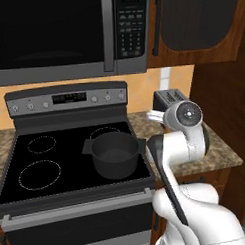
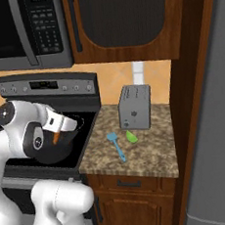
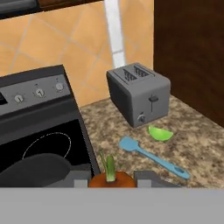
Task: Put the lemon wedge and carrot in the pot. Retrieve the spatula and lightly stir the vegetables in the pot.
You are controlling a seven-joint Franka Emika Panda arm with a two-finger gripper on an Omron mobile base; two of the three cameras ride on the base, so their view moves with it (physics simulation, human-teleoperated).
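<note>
Carrot sits closest to your hand camera, orange with a green stub on top, clamped between the two pincer fingers. Pincer is closed on it; from the right base camera you see the orange tip poking down out of the fingers.

Pot: off to the left of the pincer, on the front right burner of the stove. From the left base camera you look into its dark interior; nothing can be made out inside it. The carrot does not touch the rim; it hangs clear of the pot, off to its right.

Counter, ahead of the pincer and off to the toaster side:
- Spatula, blue, lies flat, blade toward the stove, handle pointing away from the pincer in the hand view. Apart from the fingers.
- Lemon wedge, yellow-green, lies just beyond the spatula, between it and the toaster, close to both.
- Toaster, grey, stands upright at the wall, farthest from the pincer.

Neither vegetable is in the pot: one is in your grip, one on the counter.
</note>
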